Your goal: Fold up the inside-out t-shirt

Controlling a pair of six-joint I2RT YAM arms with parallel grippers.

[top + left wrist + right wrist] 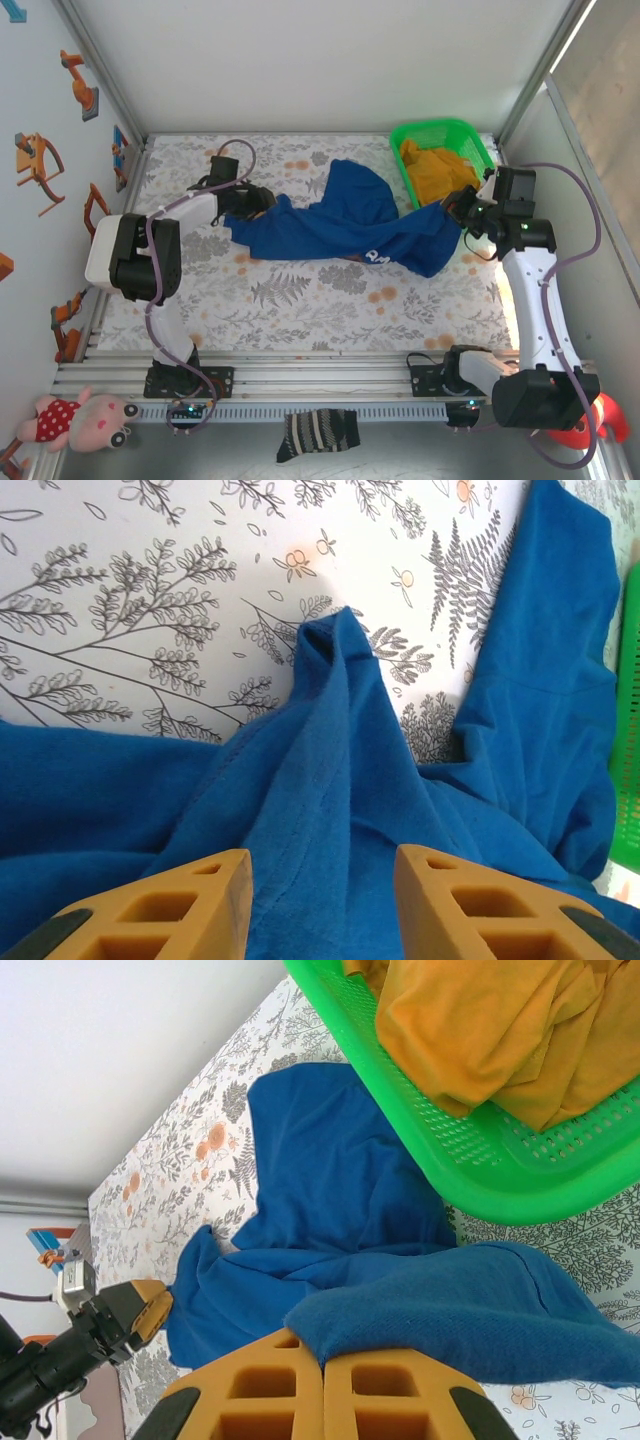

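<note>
Where the right end effector (323, 1358) pinches the t-shirt (330, 1210), cloth covers its tips.

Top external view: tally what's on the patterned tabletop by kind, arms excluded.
Garments: 2 (blue t-shirt, mustard-yellow garment)
Baskets: 1 (green basket, holding the mustard-yellow garment)
Total: 3

From above, one camera sees the table (320, 310); both wrist cameras, close in, apparently share the t-shirt (330, 780).
</note>
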